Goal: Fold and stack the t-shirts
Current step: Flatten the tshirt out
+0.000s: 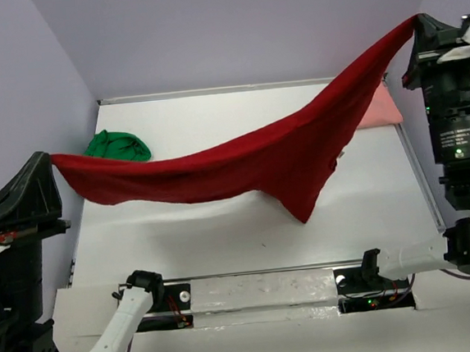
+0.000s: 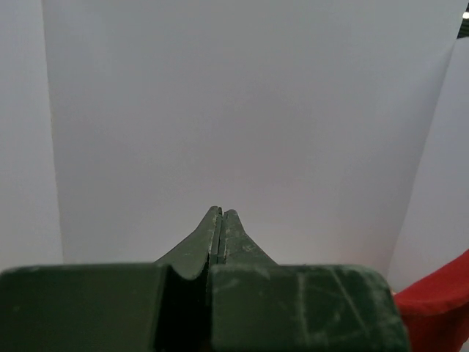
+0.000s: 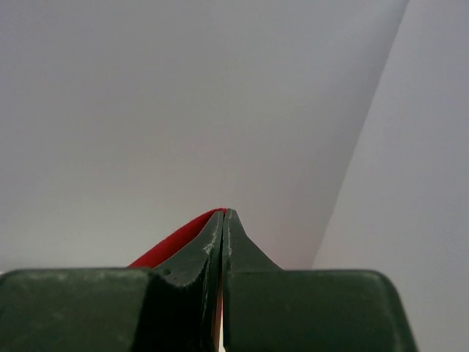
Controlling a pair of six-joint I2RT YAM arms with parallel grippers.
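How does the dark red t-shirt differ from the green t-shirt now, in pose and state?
The dark red t-shirt hangs stretched in the air, pinched by the left gripper and the right gripper; the green t-shirt lies on the table, held by nothing. The dark red t-shirt is spread wide; the green t-shirt is bunched into a heap. Both are plain cloth, not yet folded.

Pale lavender walls (image 1: 247, 27) enclose a white table (image 1: 184, 250) on three sides; lighting seems even.
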